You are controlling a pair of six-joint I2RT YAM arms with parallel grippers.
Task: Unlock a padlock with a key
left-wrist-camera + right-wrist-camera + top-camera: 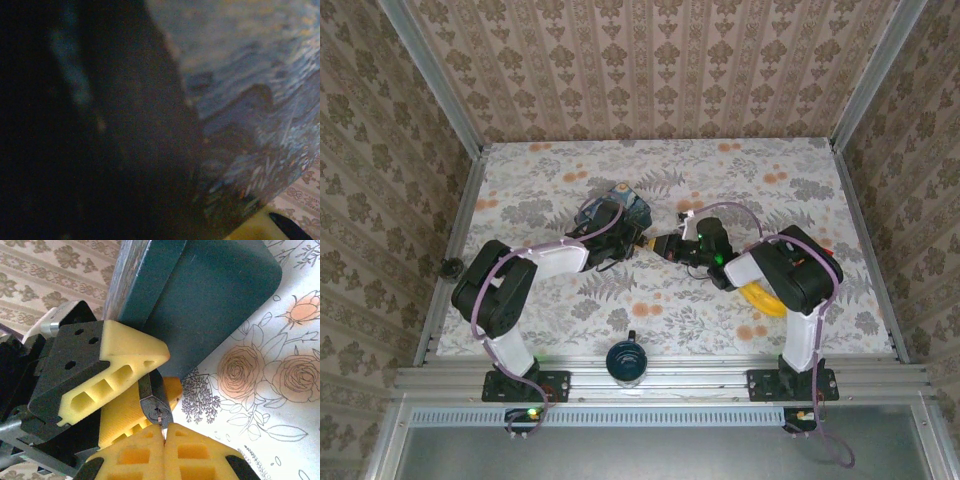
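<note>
On the near rail, between the two arm bases, stands a dark blue mug (625,362). Just beyond it the table (720,170) begins, covered in a floral cloth. A curved yellow object (765,298) lies on it, partly hidden under the right arm, so I cannot tell what it is. A small black knob (450,267) sits on the left rail. Both arms reach inward and meet tip to tip near the middle of the table, the left gripper (638,240) facing the right gripper (658,246). In the right wrist view, the right gripper (164,429) has its yellow fingertips pressed together. A thin pale sliver shows at their seam, too small to tell whether it is a key. Touching that seam is the padlock (154,401), a small dark metal piece raised above the cloth. The left gripper (162,377) is clamped on it, one yellow finger on each side. Just behind and to the far side stands the blue box (630,200), its dark teal side (215,300) resting on the cloth close by the left fingers. In the left wrist view its painted face (250,100) is very close and blurred.
</note>
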